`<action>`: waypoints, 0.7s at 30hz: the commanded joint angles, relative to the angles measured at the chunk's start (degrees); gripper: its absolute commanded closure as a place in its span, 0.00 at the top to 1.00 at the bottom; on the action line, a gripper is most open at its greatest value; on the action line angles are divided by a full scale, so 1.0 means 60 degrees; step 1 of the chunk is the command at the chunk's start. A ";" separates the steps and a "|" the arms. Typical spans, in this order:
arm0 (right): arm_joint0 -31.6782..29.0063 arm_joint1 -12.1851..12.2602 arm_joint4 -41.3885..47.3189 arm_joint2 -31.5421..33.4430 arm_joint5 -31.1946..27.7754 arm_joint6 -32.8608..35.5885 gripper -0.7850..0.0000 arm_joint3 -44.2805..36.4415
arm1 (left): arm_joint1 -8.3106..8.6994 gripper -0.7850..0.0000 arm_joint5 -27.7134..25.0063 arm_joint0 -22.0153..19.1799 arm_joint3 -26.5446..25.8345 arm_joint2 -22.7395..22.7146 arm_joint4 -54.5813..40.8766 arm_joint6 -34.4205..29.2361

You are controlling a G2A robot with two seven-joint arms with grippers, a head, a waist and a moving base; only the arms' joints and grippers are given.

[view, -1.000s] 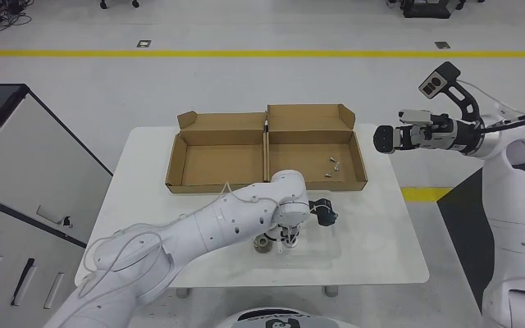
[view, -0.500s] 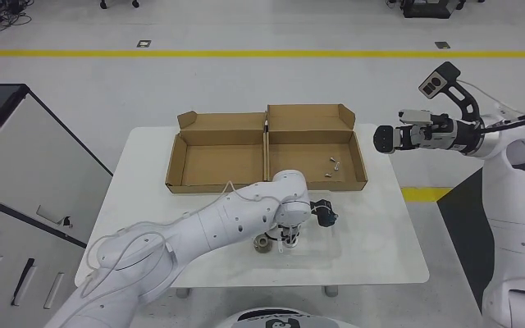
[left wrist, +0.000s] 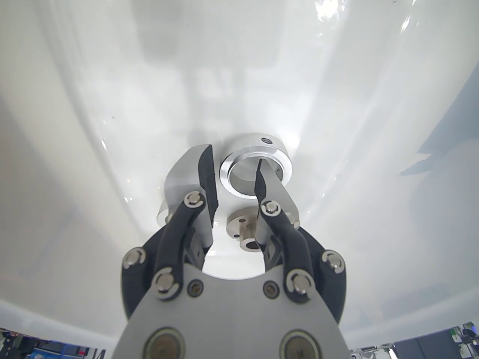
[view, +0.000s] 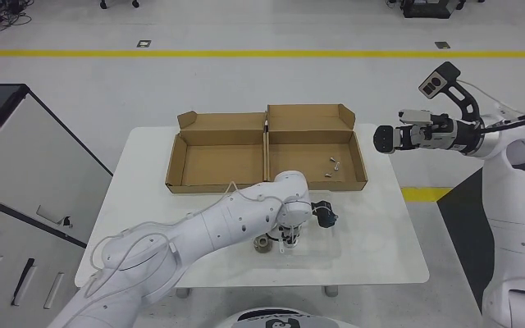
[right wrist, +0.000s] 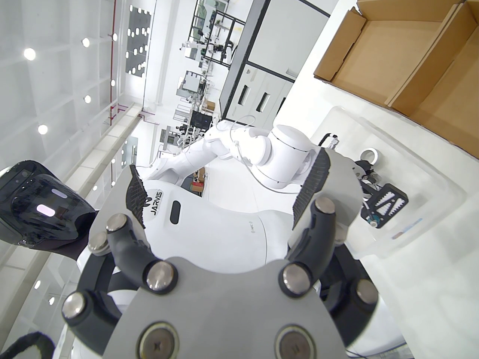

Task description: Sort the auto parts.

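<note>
Two ridged black fingers (left wrist: 207,177) of the left gripper (left wrist: 234,158) are straddling the wall of a silver ring collar (left wrist: 262,143) that is lying flat on the floor of a clear plastic tray (left wrist: 112,76). One pad is sitting inside the bore and the other just outside the rim. The jaws are standing narrowly apart, and a thin gap appears to be showing between the outer pad and the metal, though the angle is making contact hard to judge. Nearer the palm, between the same two fingers, a small flanged hub (left wrist: 243,227) is resting on the tray floor just beside the collar. Beyond this hand, two open cardboard boxes are sitting side by side on the white table (view: 385,238): the left box (view: 213,164), and the right box (view: 303,160), which is holding a few small metal pieces (view: 332,161). The right gripper (view: 379,139) is hanging in the air off the table's edge, well apart from the tray, its fingers spreading wide and holding nothing.
</note>
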 commanded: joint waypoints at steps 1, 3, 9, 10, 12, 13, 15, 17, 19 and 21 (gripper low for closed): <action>0.0000 0.0000 0.0000 0.0000 0.0000 0.0000 1.00 0.0000 | -0.0032 0.00 0.0006 -0.0002 0.0077 0.0003 0.0027 0.0014; 0.0000 0.0000 0.0000 0.0000 0.0000 0.0000 1.00 0.0000 | -0.0068 0.00 0.0027 -0.0004 0.0147 0.0007 0.0068 0.0038; 0.0000 0.0000 0.0000 0.0000 0.0000 0.0000 1.00 0.0000 | -0.0073 0.00 -0.0063 -0.0057 0.0039 -0.0187 -0.0050 0.0136; 0.0000 0.0000 0.0000 0.0000 0.0000 0.0000 1.00 0.0000 | -0.0050 0.00 -0.0069 -0.0075 -0.0068 -0.0257 -0.0097 0.0129; 0.0000 0.0000 0.0000 0.0000 0.0000 0.0000 1.00 0.0000 | 0.0024 0.00 -0.0114 -0.0109 -0.0343 -0.0399 -0.0206 0.0110; 0.0000 0.0000 0.0000 0.0000 0.0000 0.0000 1.00 0.0000 | 0.0074 0.00 -0.0091 -0.0145 -0.0531 -0.0439 -0.0226 0.0086; 0.0000 0.0000 0.0000 0.0000 0.0000 0.0000 1.00 0.0000 | 0.0192 0.00 0.0015 -0.0214 -0.0941 -0.0515 -0.0287 -0.0020; 0.0000 0.0000 0.0000 0.0000 0.0000 0.0000 1.00 0.0000 | 0.0331 0.00 0.0128 -0.0293 -0.1409 -0.0590 -0.0378 -0.0133; 0.0000 0.0000 0.0000 0.0000 0.0000 0.0000 1.00 0.0000 | 0.0479 0.00 0.0340 -0.0366 -0.1842 -0.0681 -0.0515 -0.0345; 0.0000 0.0000 0.0000 0.0000 0.0000 0.0000 1.00 0.0000 | 0.0616 0.00 0.0490 -0.0411 -0.2285 -0.0783 -0.0670 -0.0495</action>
